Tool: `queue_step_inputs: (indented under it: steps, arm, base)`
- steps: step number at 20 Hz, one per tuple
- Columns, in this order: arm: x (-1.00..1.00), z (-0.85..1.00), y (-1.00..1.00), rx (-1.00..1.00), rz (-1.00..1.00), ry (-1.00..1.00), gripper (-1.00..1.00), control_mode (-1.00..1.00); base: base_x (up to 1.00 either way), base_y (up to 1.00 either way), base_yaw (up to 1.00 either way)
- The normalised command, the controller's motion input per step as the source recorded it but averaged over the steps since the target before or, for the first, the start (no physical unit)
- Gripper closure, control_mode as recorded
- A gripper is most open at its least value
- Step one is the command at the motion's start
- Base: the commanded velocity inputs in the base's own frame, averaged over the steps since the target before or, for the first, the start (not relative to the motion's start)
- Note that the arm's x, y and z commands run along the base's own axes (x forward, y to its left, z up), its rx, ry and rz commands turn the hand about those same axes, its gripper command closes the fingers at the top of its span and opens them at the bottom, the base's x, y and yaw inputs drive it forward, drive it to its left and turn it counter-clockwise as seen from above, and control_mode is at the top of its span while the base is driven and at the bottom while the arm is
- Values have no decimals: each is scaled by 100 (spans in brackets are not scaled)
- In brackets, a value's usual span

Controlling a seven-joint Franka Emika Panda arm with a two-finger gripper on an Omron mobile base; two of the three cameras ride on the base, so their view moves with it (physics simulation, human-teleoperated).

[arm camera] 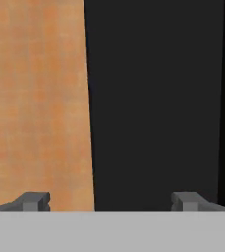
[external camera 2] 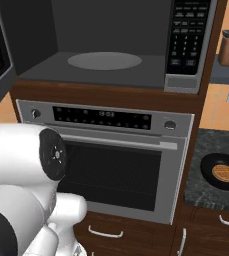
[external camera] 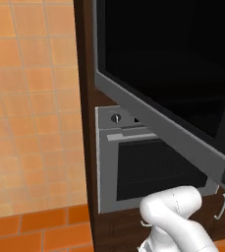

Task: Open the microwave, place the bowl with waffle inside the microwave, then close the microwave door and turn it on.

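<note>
While the microwave door [external camera: 168, 93] hangs swung partly out to the left, its flat black glass edged in grey metal with a broader grey band along the bottom, the microwave [external camera 2: 111, 45] stands open in its dark brown wood cabinet, showing a matte grey cavity and a pale round turntable [external camera 2: 104, 60]. So the door has still to be swung wider; by my reckoning the bowl must yet be fetched and put in, the door shut and the keypad [external camera 2: 187, 35] pressed. That bowl [external camera 2: 221, 171], a shallow dark dish holding a round golden waffle [external camera 2: 224, 173] with a grid pattern, sits well off to the right on the speckled dark stone bench [external camera 2: 201, 175]. Below the microwave is the grey oven [external camera 2: 111, 160] with its mesh-look window. The end effector [arm camera: 111, 201] has its two dark tips spread wide with nothing between them, facing a dark panel beside orange tiled wall [arm camera: 35, 98].
</note>
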Motion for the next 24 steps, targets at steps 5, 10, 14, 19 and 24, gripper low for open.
queue_step_inputs:
  steps: [5, 10, 14, 19, 24]
  arm:
    - [-2, 0, 68, -7, 13, 4, -100, -100]
    - [-2, 0, 66, -5, 9, 1, -100, -100]
    - [0, 0, 36, 0, 1, 0, -100, -100]
    - [8, 0, 30, 0, 0, 0, -100, -100]
    - [40, 3, 42, 0, -1, 0, -100, -100]
  base:
    - [0, 0, 0]
    - [0, 0, 0]
    - [0, 0, 0]
    - [0, 0, 0]
    - [0, 0, 0]
